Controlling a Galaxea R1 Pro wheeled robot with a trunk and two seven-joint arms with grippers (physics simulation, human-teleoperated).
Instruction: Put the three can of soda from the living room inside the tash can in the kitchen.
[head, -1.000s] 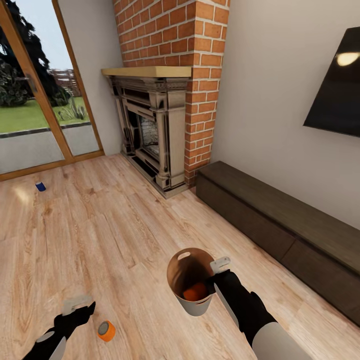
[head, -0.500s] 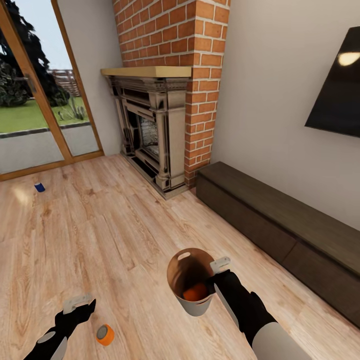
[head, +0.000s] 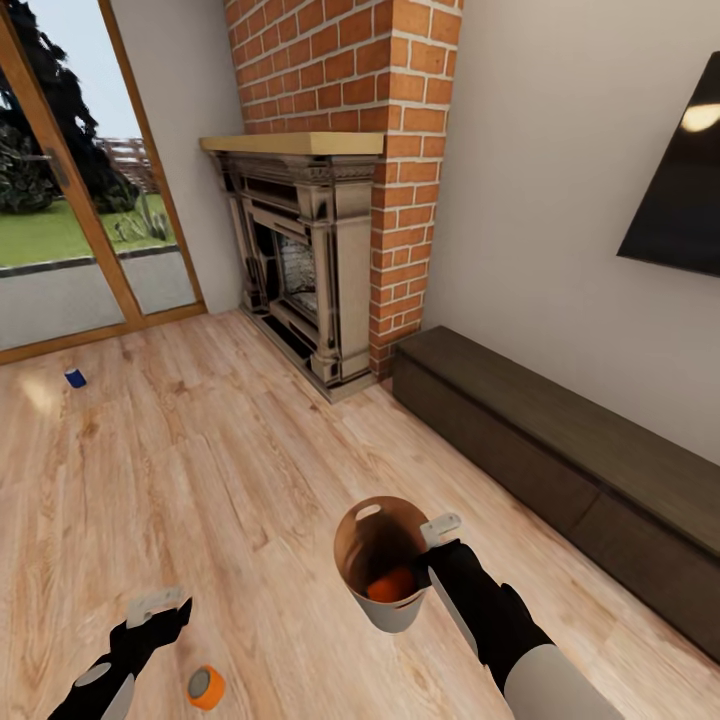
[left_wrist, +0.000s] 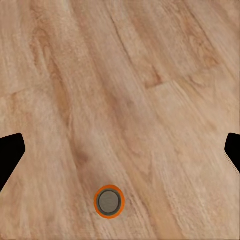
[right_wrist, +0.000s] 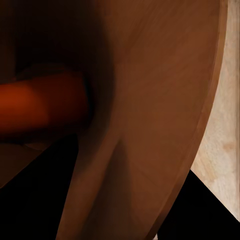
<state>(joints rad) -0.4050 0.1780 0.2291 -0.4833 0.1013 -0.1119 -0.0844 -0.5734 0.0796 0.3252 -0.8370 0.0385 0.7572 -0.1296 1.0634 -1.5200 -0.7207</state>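
One orange can (head: 206, 688) stands upright on the wood floor (head: 230, 450), just beside the left claw (head: 156, 606), and it now sits lower in the head view than it did a moment ago. The fireplace (head: 300, 270) and the blue can (head: 75, 378) have slid a little too, so it looks like the robot and its camera moved, not the can. That likely means the robot is still lining itself up to reach this can. From the left wrist camera the can's grey top (left_wrist: 109, 201) shows off to one side of the space between the two dark claw tips, which are spread wide with nothing in them. The claw is above the can and not touching it. The trash can (head: 381, 560) is held up off the floor by the right claw (head: 438, 535), which is clenched on its rim. Inside it lies another orange can (head: 391, 584), on its side at the bottom. The blue can is far away near the glass doors (head: 60, 200). So one can is in and two are left to pick up.
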